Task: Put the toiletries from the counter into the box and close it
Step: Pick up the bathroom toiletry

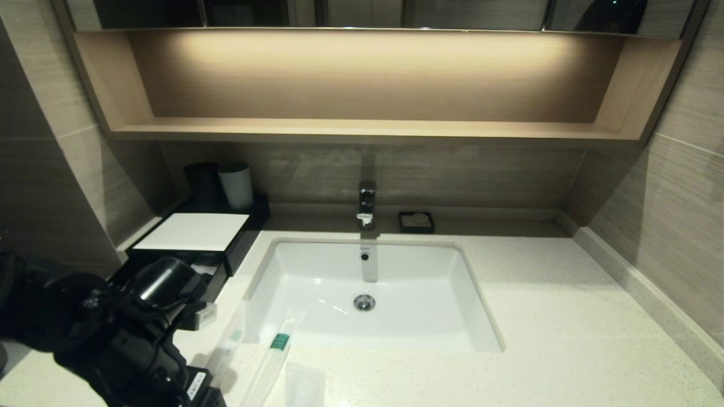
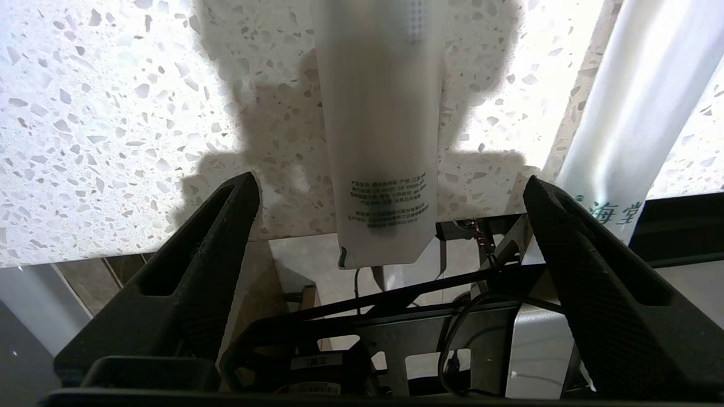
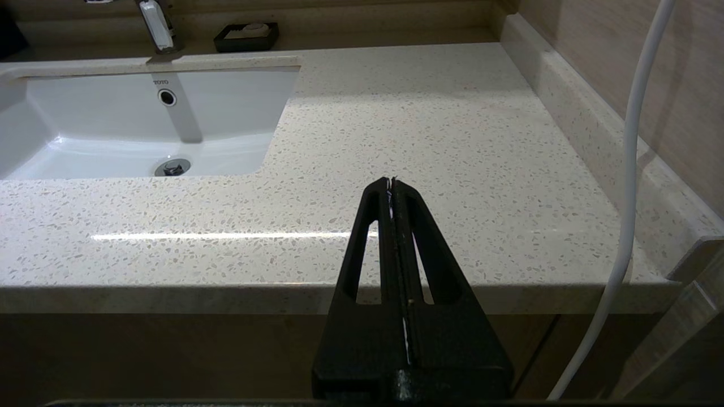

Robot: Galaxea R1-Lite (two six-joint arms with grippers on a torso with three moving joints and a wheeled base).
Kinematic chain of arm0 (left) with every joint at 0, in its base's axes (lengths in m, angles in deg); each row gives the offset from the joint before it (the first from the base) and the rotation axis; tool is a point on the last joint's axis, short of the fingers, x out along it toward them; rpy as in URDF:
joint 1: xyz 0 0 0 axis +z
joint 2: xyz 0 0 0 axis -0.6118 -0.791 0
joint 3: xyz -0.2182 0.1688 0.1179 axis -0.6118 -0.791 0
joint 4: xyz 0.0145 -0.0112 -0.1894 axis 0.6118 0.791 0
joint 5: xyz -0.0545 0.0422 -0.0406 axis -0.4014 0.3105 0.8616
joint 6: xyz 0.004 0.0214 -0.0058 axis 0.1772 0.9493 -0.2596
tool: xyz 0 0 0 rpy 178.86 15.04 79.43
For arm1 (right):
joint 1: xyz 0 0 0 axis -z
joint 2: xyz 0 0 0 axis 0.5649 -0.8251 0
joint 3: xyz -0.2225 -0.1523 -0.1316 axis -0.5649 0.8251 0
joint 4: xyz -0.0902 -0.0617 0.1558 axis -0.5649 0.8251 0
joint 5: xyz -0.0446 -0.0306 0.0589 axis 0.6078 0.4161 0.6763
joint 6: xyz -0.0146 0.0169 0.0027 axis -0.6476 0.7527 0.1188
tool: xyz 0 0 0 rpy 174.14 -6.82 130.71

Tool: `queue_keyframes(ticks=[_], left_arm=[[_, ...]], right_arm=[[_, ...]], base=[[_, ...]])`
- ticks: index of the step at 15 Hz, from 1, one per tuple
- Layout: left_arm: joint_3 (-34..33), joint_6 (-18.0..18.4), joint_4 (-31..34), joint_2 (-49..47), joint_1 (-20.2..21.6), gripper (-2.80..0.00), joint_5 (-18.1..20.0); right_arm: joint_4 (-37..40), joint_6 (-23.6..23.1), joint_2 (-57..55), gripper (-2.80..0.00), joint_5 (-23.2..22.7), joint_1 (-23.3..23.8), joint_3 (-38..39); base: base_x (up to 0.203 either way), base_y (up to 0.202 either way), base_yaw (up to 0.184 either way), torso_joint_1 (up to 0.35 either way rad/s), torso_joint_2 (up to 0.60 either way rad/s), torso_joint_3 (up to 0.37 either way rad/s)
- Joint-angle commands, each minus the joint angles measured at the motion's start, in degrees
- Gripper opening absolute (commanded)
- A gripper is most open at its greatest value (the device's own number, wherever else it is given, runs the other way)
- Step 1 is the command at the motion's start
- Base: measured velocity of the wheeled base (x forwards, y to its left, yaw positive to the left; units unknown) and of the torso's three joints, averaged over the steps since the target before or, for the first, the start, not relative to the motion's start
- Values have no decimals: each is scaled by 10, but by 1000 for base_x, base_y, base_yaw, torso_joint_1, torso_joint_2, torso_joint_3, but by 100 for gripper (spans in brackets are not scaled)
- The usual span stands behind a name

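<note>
we see a slim clear sachet [image 2: 380, 141] on the speckled table [image 2: 113, 113], its end overhanging the front edge, our left gripper [image 2: 390, 195] over it with fingers wide, black box [image 1: 192, 233] behind, right gripper [image 3: 391, 183] pressed closed, parked

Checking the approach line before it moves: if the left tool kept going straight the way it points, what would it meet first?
Probably the frosted sachet lying on the counter, centred between the open left tool; depth is unclear.
</note>
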Motion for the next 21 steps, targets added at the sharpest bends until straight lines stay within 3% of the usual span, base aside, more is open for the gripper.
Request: queue_keyframes(ticks=[1,11,16,17,21], left_arm=[[-1,-1,2,-5,0,0,0],[-15,0,-20,-11,0,0,-6],[-21,-1,-30,-14,0,0,-35],[-25,0,-37,-14,-1,-280,-38],[-27,0,-47,-12,-1,-280,-38]], right_arm=[[0,0,-1,-280,0,0,0],[0,0,-1,-280,0,0,0],[0,0,-1,-280,0,0,0],[0,0,-1,-280,0,0,0],[0,0,-1,-280,0,0,0]], base=[[0,0,0,0,0,0],[0,0,0,0,0,0],[0,0,0,0,0,0],[0,0,0,0,0,0],[0,0,0,0,0,0]])
